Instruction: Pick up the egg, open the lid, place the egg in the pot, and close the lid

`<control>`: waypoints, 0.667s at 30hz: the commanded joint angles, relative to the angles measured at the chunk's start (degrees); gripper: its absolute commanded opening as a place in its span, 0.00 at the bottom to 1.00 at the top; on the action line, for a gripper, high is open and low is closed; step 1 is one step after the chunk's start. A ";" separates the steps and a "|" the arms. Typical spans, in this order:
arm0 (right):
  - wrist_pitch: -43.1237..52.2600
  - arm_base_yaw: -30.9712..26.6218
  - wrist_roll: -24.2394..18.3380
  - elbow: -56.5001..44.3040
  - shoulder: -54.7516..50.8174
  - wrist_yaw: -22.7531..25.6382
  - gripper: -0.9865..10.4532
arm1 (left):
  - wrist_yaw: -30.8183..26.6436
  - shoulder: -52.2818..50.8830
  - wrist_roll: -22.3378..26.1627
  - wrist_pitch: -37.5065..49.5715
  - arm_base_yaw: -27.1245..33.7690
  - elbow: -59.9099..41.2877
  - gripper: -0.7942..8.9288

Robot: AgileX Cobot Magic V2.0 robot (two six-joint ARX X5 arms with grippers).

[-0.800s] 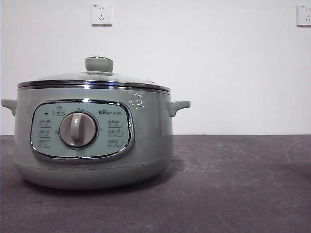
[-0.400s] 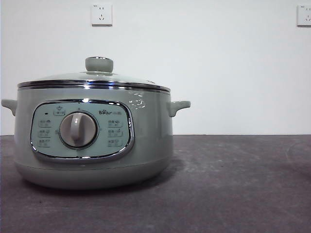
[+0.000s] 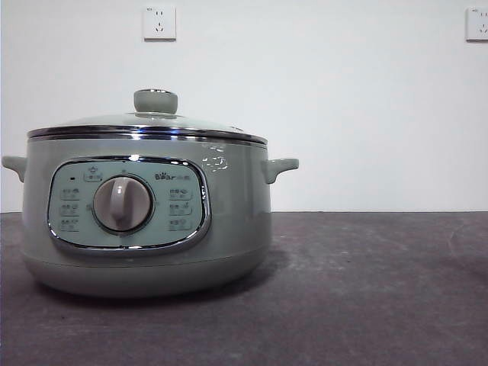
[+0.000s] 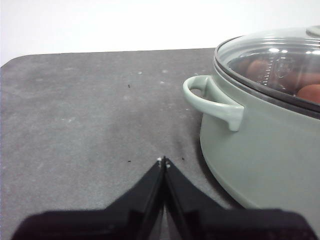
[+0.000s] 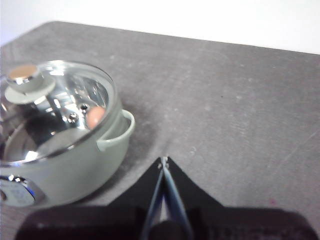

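Note:
The sage-green pot [image 3: 145,217] stands on the dark table, left of centre in the front view, with the glass lid [image 3: 149,126] resting shut on it. Through the lid glass the reddish-brown egg [image 5: 95,116] lies inside the pot [image 5: 65,150]; the left wrist view also shows the egg [image 4: 311,93] under the lid [image 4: 272,62]. My left gripper [image 4: 163,162] is shut and empty, hovering beside the pot's handle [image 4: 212,100]. Off to the pot's other side, apart from it, my right gripper [image 5: 163,161] is shut and empty too.
A dark grey table [image 3: 366,290] spreads to the right of the pot. Behind it is a white wall with two power sockets [image 3: 158,23]. The table's far rounded corner [image 4: 15,62] shows in the left wrist view.

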 commanded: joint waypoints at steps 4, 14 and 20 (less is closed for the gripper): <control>0.37 -13.18 -8.96 -3.17 -4.83 -14.99 0.09 | -0.09 -0.15 0.09 0.20 0.20 -0.90 0.08; 9.64 -36.92 -10.16 -16.81 -18.27 -23.82 0.09 | -0.11 -0.15 0.09 0.20 0.20 -0.90 0.08; 13.88 -39.36 -10.71 -24.04 -24.20 -23.85 0.09 | -0.11 -0.15 0.09 0.20 0.20 -0.90 0.08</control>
